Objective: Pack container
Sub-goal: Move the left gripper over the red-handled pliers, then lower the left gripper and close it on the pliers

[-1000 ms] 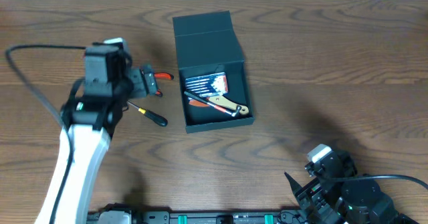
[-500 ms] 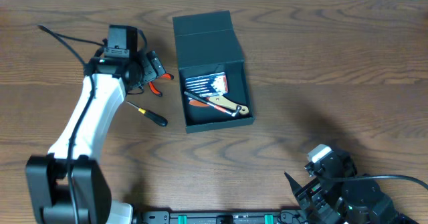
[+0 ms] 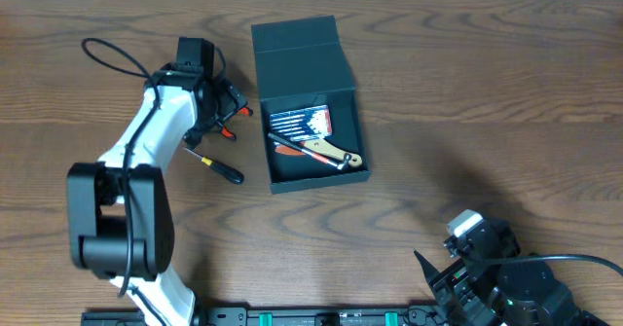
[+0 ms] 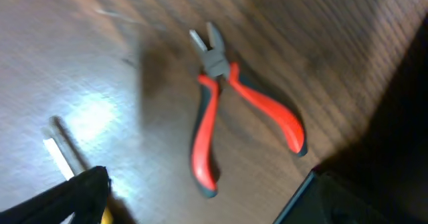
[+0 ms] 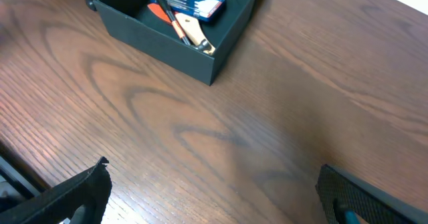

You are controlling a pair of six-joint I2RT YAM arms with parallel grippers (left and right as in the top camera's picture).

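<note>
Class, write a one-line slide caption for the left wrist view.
Open left gripper hovers over red pliers lying on the wooden table.

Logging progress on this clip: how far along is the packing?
Done: the open container holds a blue packet and a wood-handled tool. In hand: the left claw hangs open over the red pliers, not gripping them. Left: the pliers and the screwdriver lie on the table, and the lid is unshut.

Left arm [image 3: 146, 139]: white curved link, black joint housings.
Left cable [image 3: 125, 52]: thin, black, looped.
Right arm [image 3: 518, 289]: black housing, pale grey block [image 3: 465, 225] on top.
Right cable [image 3: 584, 258]: black.
Tool fingers [image 5: 80, 194]: matte black, wedge-shaped.
</note>
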